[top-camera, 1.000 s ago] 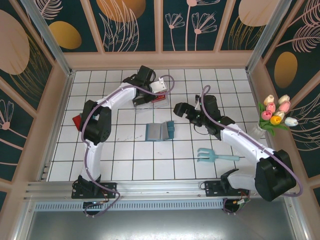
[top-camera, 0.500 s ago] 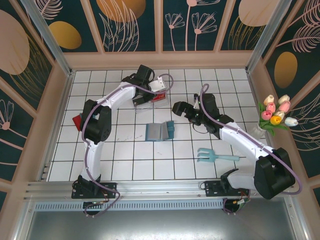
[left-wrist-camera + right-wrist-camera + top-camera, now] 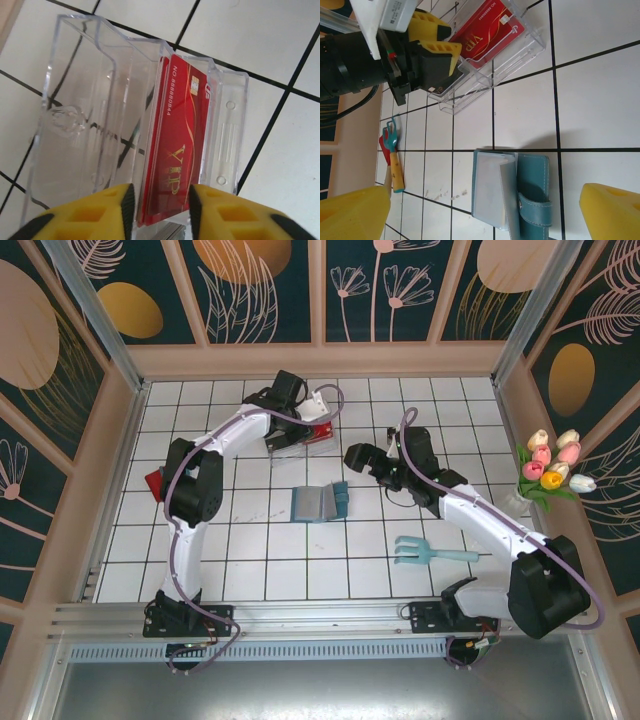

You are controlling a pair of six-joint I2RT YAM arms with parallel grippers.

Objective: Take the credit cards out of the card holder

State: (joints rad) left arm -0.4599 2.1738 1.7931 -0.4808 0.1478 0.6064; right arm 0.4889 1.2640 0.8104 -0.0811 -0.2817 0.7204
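Observation:
The red credit card [image 3: 177,150] with gold "VIP" lettering stands on edge in the clear plastic tray [image 3: 75,125]. My left gripper [image 3: 160,200] is open around the card's near end, with a thin gap on each side. From above, that gripper [image 3: 298,432] hangs over the tray at the back of the table. The teal card holder [image 3: 535,180] lies open on the tiles, its clear sleeves [image 3: 492,192] folded over. It also shows mid-table in the top view [image 3: 320,503]. My right gripper [image 3: 485,210] is wide open above it, holding nothing, and it hovers to the upper right of the holder [image 3: 352,455].
A light teal fork toy [image 3: 425,552] lies at the front right. A small teal rake with a yellow handle [image 3: 394,165] lies beside a red object [image 3: 155,483] at the left. Tulips [image 3: 552,468] stand by the right wall.
The left jaws have parted off the red card, leaving it standing in the tray. The right gripper shifted slightly to the left and stays wide open.

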